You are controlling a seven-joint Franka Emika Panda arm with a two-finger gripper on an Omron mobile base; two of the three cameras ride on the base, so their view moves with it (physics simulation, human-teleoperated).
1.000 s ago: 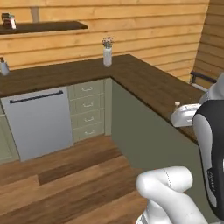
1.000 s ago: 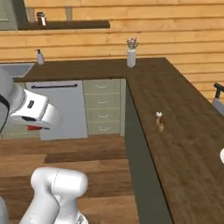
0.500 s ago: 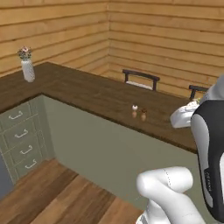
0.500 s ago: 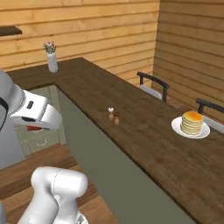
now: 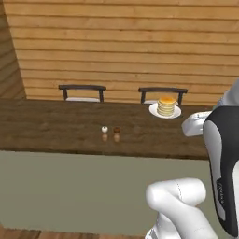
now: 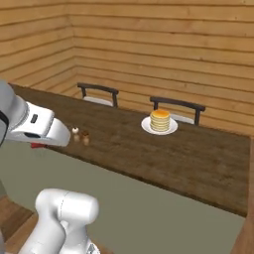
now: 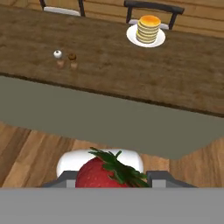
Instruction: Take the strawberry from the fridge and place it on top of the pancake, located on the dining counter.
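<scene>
The strawberry [image 7: 98, 177], red with a green leafy cap, sits between my gripper's fingers at the bottom of the hand view, and my gripper [image 7: 114, 180] is shut on it. The hand hangs low on the near side of the dining counter [image 7: 131, 74], over the plank floor. The pancake [image 7: 148, 28] stack rests on its white plate [image 7: 131, 36] at the counter's far edge, also seen as the pancake [image 5: 166, 106] and the pancake [image 6: 160, 120] in the base views. A red bit shows under the gripper [image 6: 38, 145]. The fridge is out of view.
Two small shakers [image 7: 65, 59] stand on the counter left of the plate. Two black-framed chairs [image 5: 82, 92] [image 5: 162, 93] stand behind the counter against the wooden wall. The counter's grey-green side [image 5: 70, 186] faces me.
The whole scene has swung across both base views as the base turned: cabinets and vase left the picture, and the dining counter with the pancake now lies straight ahead. The arm keeps its pose.
</scene>
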